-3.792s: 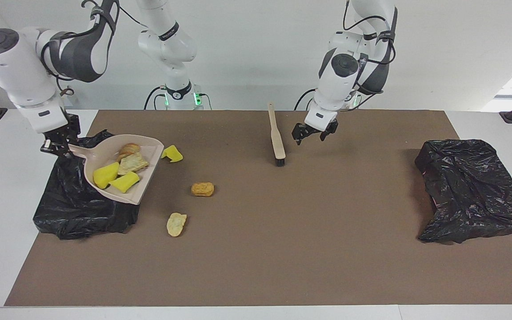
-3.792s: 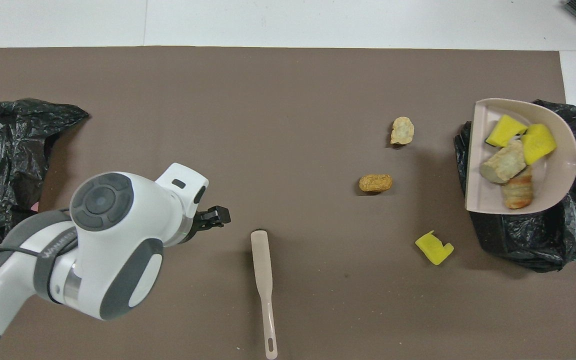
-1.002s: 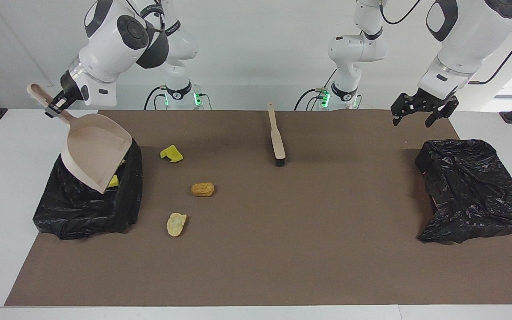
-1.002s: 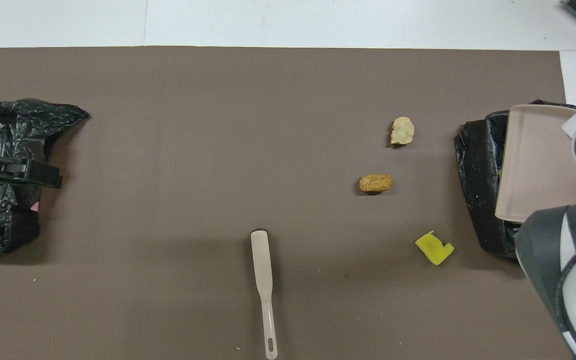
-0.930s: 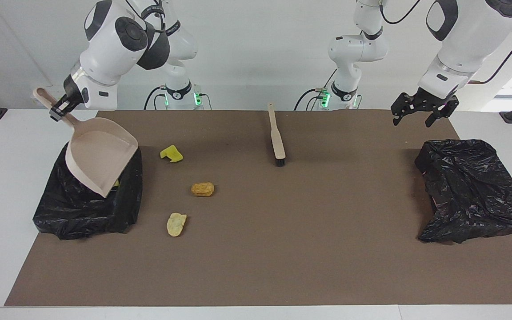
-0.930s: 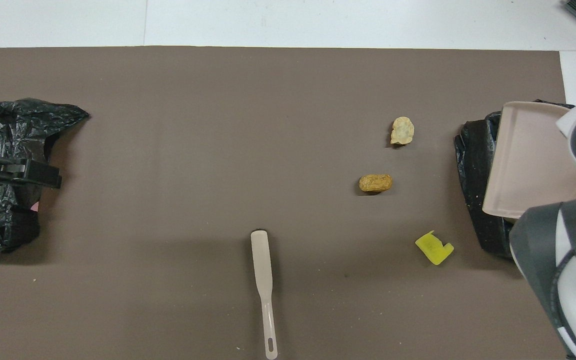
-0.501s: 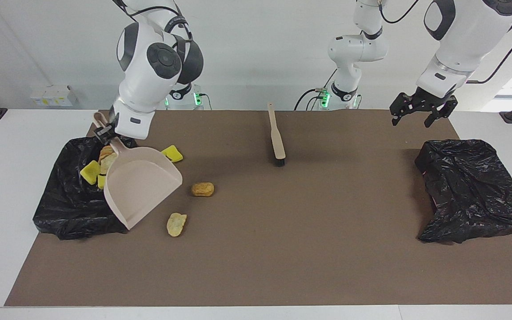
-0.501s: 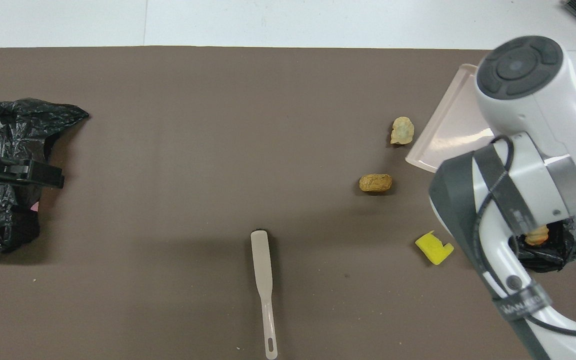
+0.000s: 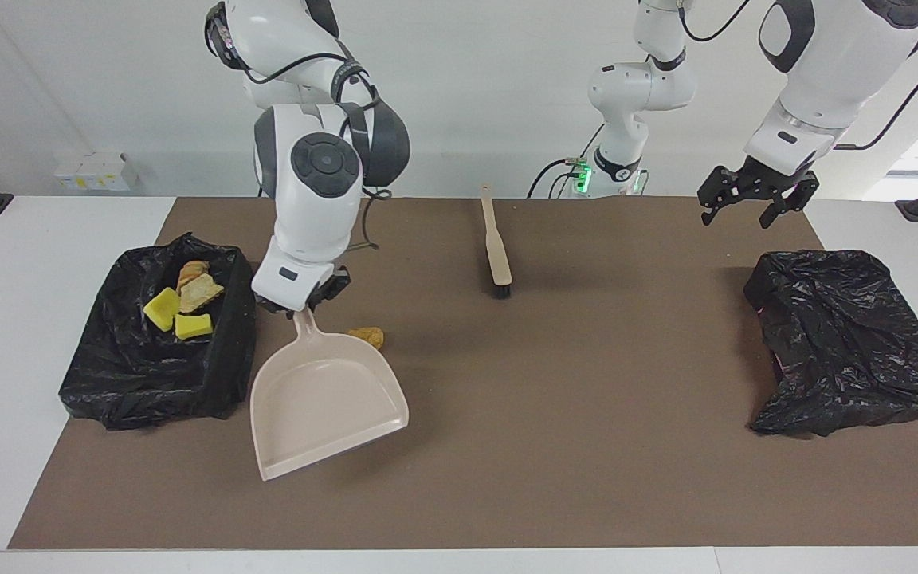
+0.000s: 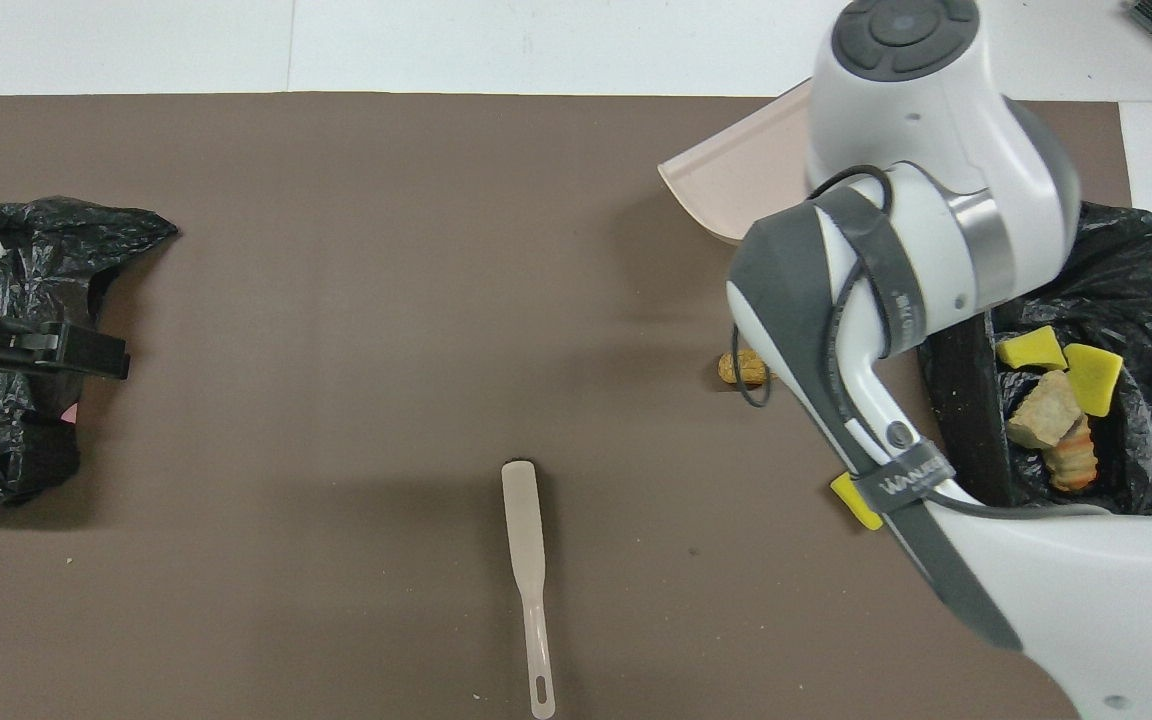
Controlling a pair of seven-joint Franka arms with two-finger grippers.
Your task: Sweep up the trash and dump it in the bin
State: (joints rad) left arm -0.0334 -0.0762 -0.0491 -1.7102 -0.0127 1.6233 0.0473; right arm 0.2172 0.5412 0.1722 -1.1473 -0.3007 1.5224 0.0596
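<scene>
Hands differed: the right hand (image 9: 300,307) clamped the empty dustpan (image 9: 323,406) by its handle, mouth toward six o'clock in the facing view, probably for another scoop. Trash (image 9: 180,307) lay in the bin (image 9: 108,391) at the pan's ten o'clock; one brown piece (image 9: 369,336) sat at its one o'clock. The left hand (image 9: 752,203) waited, open and empty.

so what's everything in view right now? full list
bin: one, black bag-lined, right arm's end of the mat
yellow scraps: two, in bin
tan scraps: two, in bin
brown scrap: one, on mat beside dustpan handle
yellow scrap: one, on mat, mostly hidden under right arm
dustpan: one, beige, beside bin
brush: one, beige, mid-mat near robots
second bag: one, black, left arm's end
mat: one, brown
table: one, white
right gripper: shut on dustpan handle
left gripper: open, raised, idle
</scene>
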